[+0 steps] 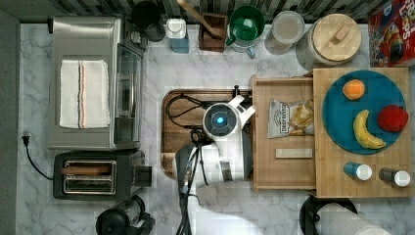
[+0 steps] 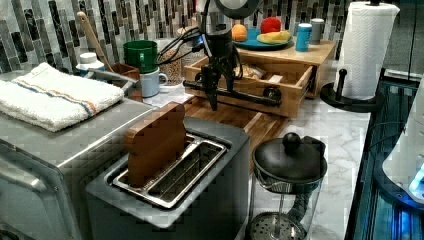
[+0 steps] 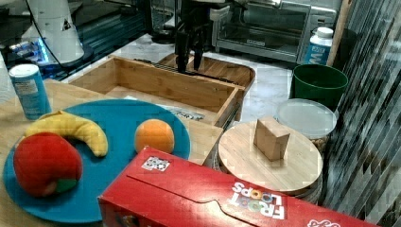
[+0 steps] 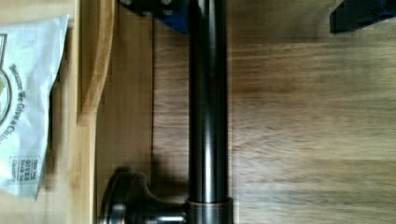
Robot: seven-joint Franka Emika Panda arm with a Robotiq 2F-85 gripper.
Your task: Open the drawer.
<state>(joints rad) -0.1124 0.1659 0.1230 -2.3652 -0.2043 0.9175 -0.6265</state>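
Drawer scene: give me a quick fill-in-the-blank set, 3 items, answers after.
1. The drawer is pulled ____ of its cabinet.
2. Inside the drawer lies a bag of ____.
3. The gripper hangs at the drawer's black bar ____.

Missing words: out; chips; handle

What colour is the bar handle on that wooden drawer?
Black, on the light bamboo drawer; the handle shows best in the wrist view.
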